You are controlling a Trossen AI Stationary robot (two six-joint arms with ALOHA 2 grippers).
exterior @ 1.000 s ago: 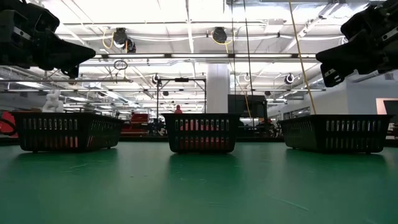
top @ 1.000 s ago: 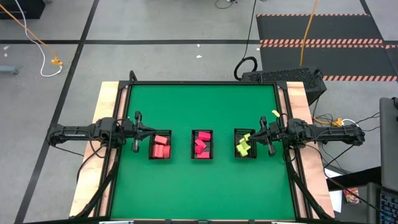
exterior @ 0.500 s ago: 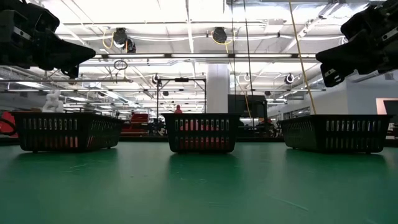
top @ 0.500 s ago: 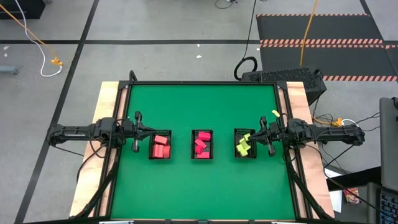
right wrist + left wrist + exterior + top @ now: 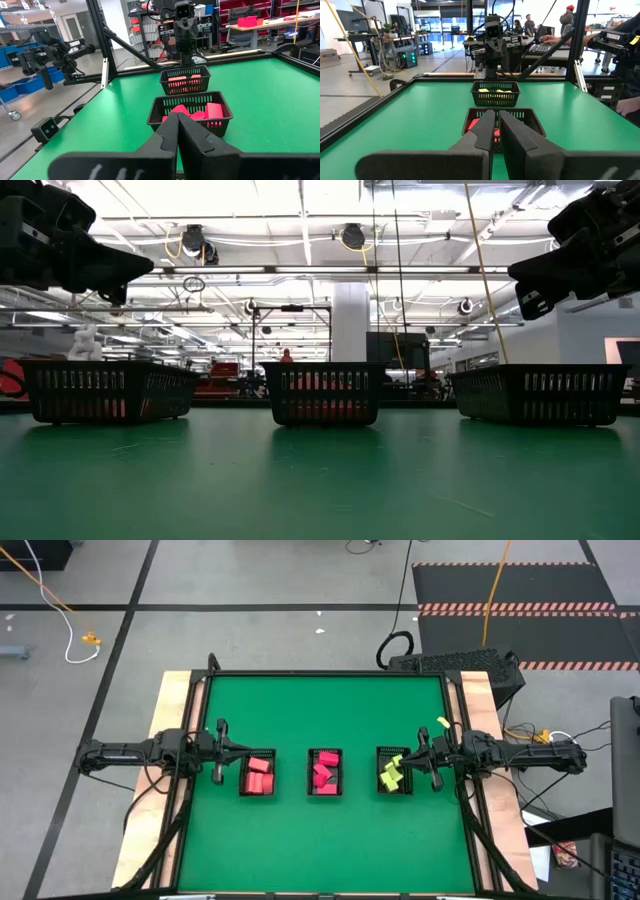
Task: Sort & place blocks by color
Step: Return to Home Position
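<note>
Three black mesh baskets stand in a row across the table's middle. The left basket holds salmon-red blocks, the middle basket pink-red blocks, and the right basket yellow-green blocks. My left gripper hovers shut at the left basket's outer end, pointing toward the table's right. My right gripper hovers shut over the right basket's outer end, pointing toward the table's left. In the low view both grippers hang well above the basket rims.
A small yellow-green piece shows near the table's right edge beside my right arm. Bare green mat stretches before and behind the basket row. A black frame borders the table. People and benches show in the room beyond.
</note>
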